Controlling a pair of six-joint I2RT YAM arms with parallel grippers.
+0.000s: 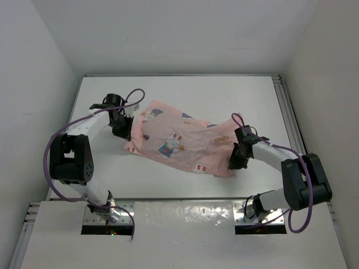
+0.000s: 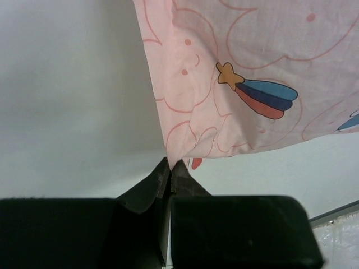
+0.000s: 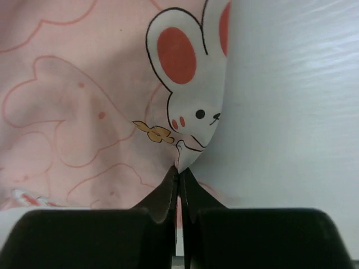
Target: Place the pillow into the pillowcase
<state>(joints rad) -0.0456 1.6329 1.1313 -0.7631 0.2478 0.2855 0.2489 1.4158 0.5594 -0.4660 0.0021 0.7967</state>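
Observation:
The pink bunny-print pillowcase (image 1: 179, 143) lies spread across the middle of the white table, running from upper left to lower right. My left gripper (image 1: 125, 132) is shut on its left corner; in the left wrist view the cloth (image 2: 235, 84) rises from the pinched tips (image 2: 170, 163). At the right end my right gripper (image 1: 235, 162) is shut on the cloth's edge, where a printed bunny (image 3: 190, 89) folds up from the tips (image 3: 178, 169). The pillow is out of view; whether it is inside the case I cannot tell.
White walls close the table (image 1: 224, 95) on three sides. A metal rail (image 1: 289, 112) runs along its right edge. Both arm bases (image 1: 109, 210) stand at the near edge, with purple cables looping off the arms.

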